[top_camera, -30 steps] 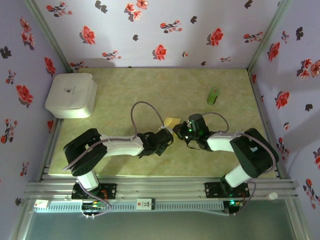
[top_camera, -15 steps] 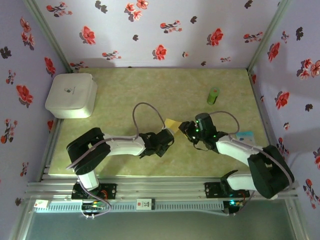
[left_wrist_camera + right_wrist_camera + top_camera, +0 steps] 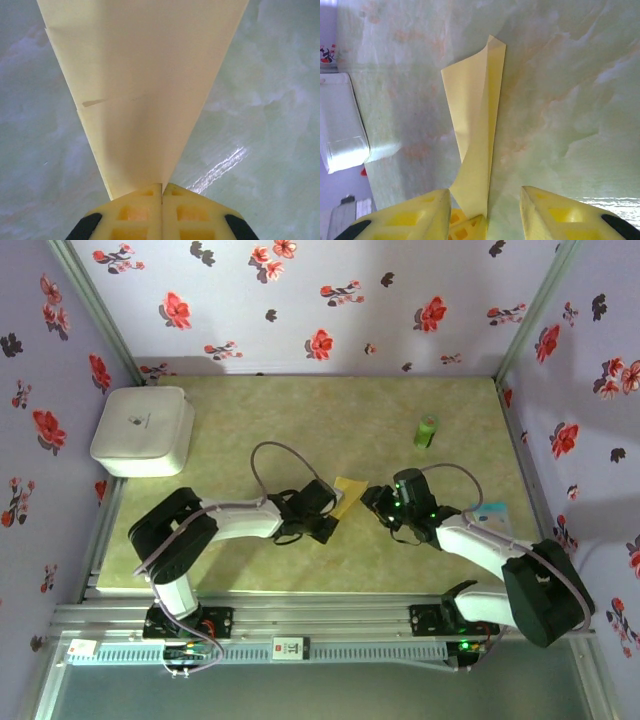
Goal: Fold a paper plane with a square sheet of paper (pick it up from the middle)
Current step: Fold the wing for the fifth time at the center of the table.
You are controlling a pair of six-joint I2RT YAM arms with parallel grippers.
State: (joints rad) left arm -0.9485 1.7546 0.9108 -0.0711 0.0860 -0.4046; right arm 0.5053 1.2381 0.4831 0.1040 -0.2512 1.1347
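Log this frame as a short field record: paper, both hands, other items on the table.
paper: yellow, folded into a tapering wedge, one layer curling away
left hand: shut on the paper's narrow end
right hand: open, held above the table beside the paper, not gripping
other items: white box far left; green cylinder far right
stage: mid-fold, no finished plane yet

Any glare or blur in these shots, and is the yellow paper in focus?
Left wrist view: yellow paper sharp, a bright glare streak on the table right of it. Right wrist view: paper crisp, white box at the left edge washed out. Top external view: evenly lit, no glare.
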